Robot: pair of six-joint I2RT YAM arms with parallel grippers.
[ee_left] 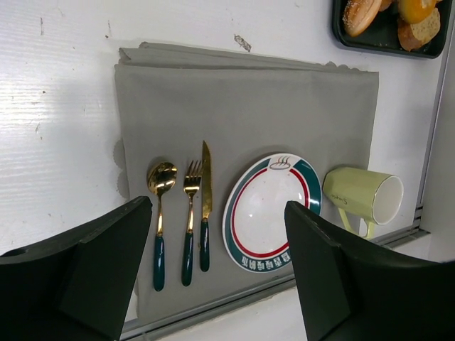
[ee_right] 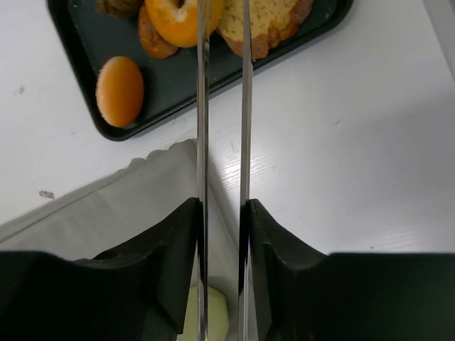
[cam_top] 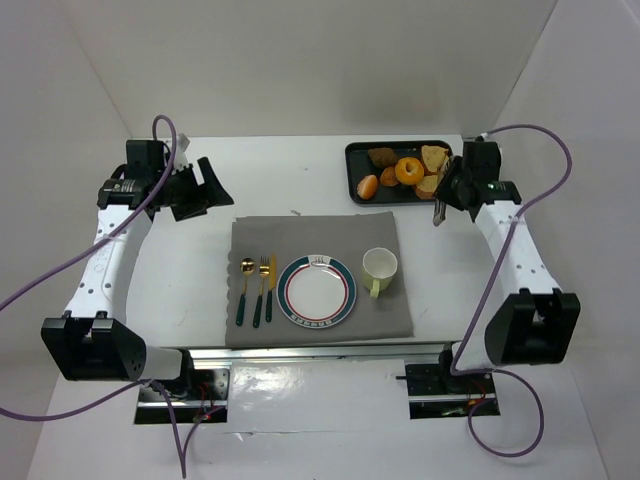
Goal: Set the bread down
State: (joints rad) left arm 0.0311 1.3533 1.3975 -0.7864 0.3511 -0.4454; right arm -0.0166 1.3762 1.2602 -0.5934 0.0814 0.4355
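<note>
The bread, a golden-tan slice with a brown crust (cam_top: 429, 186), lies at the near right of the black tray (cam_top: 356, 152). In the right wrist view it (ee_right: 274, 21) lies partly behind the tong blades. My right gripper (cam_top: 449, 188) (ee_right: 221, 206) is shut on thin metal tongs (ee_right: 201, 106), whose two blades reach out over the tray's near edge, above the bread and an orange ring-shaped bun (ee_right: 170, 18). The blades are slightly apart and hold nothing. My left gripper (cam_top: 212, 185) (ee_left: 217, 234) is open and empty at the far left, apart from everything.
A grey placemat (cam_top: 300, 235) carries a green-and-red-rimmed white plate (cam_top: 290, 275) (ee_left: 238, 206), a pale green cup (cam_top: 379, 266) standing upright, and a spoon, fork and knife (cam_top: 257, 290). The tray also holds a paler slice (cam_top: 435, 157), a dark brown bun (cam_top: 382, 157) and a small orange bun (cam_top: 368, 186).
</note>
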